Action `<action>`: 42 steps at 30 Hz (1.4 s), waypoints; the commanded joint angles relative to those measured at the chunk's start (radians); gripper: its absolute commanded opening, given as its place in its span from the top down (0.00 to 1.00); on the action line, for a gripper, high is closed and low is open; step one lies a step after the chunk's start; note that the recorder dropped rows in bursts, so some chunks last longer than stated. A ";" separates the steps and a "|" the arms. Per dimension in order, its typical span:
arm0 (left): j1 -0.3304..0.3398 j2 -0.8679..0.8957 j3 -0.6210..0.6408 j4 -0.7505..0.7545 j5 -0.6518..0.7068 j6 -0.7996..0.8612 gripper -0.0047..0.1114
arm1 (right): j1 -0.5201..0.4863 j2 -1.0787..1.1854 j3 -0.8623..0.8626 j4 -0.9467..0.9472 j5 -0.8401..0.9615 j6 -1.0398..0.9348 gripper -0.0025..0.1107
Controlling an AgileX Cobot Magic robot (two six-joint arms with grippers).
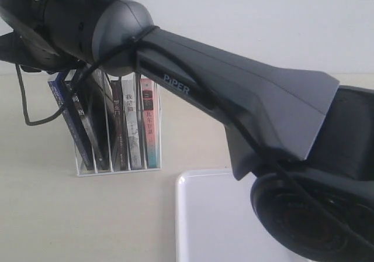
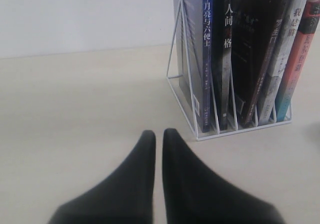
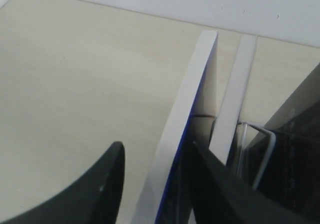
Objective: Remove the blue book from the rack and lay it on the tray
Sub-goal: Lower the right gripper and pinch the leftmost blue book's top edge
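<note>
Our right pincer (image 3: 157, 151) straddles the blue book (image 3: 187, 129), unclenched; it stands in the rack (image 1: 117, 169), upper left; left pincer (image 2: 159, 136) clenched, empty; a skewed lift could topple the rack.

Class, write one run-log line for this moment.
stage: grasp approach | right hand: open, straddling top edge of blue book in rack | left hand: shut, low over table | tray: no book visible

Exterior and both wrist cameras face the rack (image 1: 117, 171).
</note>
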 commanded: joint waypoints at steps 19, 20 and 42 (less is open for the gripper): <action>0.004 -0.003 0.003 0.000 0.001 -0.007 0.92 | -0.007 0.019 -0.004 -0.007 0.058 -0.005 0.62; 0.004 -0.003 0.003 0.000 0.001 -0.007 0.92 | -0.007 0.020 -0.004 -0.007 0.058 -0.005 0.62; 0.004 -0.003 0.003 0.000 0.001 -0.007 0.92 | -0.007 0.020 -0.004 -0.006 0.065 0.000 0.85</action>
